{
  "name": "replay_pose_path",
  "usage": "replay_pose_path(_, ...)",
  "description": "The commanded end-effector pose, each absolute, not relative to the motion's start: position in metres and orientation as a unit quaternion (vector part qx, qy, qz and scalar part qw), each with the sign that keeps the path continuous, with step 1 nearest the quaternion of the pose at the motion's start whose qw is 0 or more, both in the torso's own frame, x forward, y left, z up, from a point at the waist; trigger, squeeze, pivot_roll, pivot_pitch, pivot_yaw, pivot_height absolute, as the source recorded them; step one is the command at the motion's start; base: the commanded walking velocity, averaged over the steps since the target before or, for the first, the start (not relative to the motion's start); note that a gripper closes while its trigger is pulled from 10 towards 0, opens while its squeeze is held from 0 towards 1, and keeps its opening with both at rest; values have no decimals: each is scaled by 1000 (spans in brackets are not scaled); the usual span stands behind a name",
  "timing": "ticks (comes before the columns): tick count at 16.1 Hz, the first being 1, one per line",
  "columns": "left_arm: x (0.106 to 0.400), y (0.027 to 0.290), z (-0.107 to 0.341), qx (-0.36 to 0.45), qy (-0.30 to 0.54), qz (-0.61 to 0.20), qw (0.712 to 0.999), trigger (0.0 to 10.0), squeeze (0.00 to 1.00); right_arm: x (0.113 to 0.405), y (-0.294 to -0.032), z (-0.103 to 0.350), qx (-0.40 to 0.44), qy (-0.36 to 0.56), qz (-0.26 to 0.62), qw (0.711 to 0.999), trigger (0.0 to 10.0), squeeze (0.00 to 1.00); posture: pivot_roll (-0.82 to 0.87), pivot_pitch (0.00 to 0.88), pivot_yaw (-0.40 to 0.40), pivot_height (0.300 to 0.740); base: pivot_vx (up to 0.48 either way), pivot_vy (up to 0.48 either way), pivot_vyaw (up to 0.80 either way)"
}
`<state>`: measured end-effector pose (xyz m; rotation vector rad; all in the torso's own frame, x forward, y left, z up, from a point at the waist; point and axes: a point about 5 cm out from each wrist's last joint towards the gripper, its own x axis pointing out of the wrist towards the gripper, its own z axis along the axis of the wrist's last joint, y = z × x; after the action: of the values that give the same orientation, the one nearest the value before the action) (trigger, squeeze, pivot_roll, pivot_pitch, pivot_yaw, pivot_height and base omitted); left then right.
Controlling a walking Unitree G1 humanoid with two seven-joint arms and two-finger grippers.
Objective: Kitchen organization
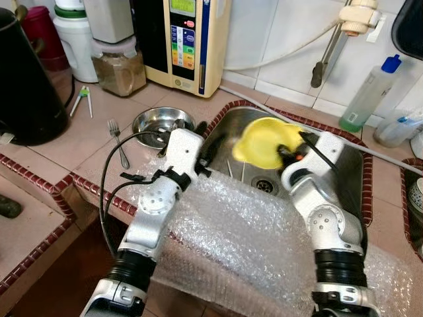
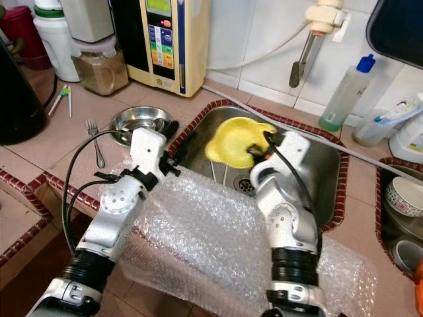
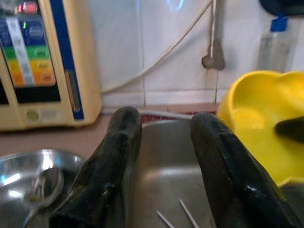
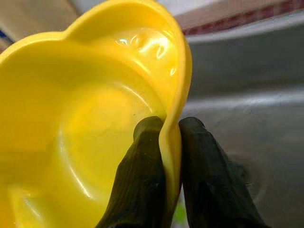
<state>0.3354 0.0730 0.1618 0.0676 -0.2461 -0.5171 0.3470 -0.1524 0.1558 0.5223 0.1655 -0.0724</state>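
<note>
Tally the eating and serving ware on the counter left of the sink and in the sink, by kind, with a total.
Yellow plastic scalloped bowl, held over the sink by the right end effector: 1
Round stainless steel bowl: 1
Silver metal fork: 1
Spoon, in the steel bowl: 1
Pairs of chopsticks, one on the counter and one in the sink: 2
Total: 6
</note>
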Motion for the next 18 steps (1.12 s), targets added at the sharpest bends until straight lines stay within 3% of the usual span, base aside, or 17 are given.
replay_pose_path(1, 335, 73, 160, 29, -110, -255, 960, 10000, 1000, 349, -154, 158, 243, 71, -42, 966, 0, 0, 38, 0, -50, 740, 0, 0, 0)
replay_pose_path(7, 326, 86, 119, 26, 35, -285, 958, 10000, 1000, 360, -186, 134, 187, 40, -90, 977, 0, 0, 71, 0, -22, 740, 0, 0, 0)
replay_pose_path(11, 318, 82, 107, 29, 79, -318, 944, 10000, 1000, 364, -196, 117, 173, 43, -132, 975, 0, 0, 74, 0, 2, 740, 0, 0, 0)
replay_pose_path(12, 320, 77, 113, 31, 81, -331, 940, 10000, 1000, 363, -193, 104, 179, 70, -145, 971, 1804, 0, 76, 0, 5, 740, 0, 0, 0)
replay_pose_path(13, 321, 76, 115, 29, 82, -332, 939, 10000, 1000, 362, -192, 101, 183, 76, -148, 969, 431, 0, 77, 0, 6, 740, 0, 0, 0)
replay_pose_path(14, 321, 75, 117, 33, 80, -335, 938, 10000, 1000, 362, -191, 98, 185, 82, -149, 968, 0, 0, 77, 0, 6, 740, 0, 0, 0)
replay_pose_path(15, 323, 73, 119, 35, 79, -340, 936, 10000, 1000, 361, -188, 92, 190, 99, -147, 966, 3176, 39, 78, 0, 3, 740, 0, 0, 0)
replay_pose_path(16, 324, 72, 121, 35, 81, -344, 935, 10000, 1000, 360, -184, 88, 197, 109, -140, 964, 8784, 769, 77, 0, 1, 740, 0, 0, 0)
replay_pose_path(17, 324, 71, 122, 29, 82, -348, 933, 10000, 1000, 359, -182, 84, 185, 113, -138, 966, 10000, 1000, 72, 0, -2, 740, 0, 0, 0)
replay_pose_path(18, 325, 69, 124, 27, 83, -349, 933, 10000, 1000, 358, -182, 82, 176, 115, -141, 967, 10000, 1000, 67, 0, -9, 740, 0, 0, 0)
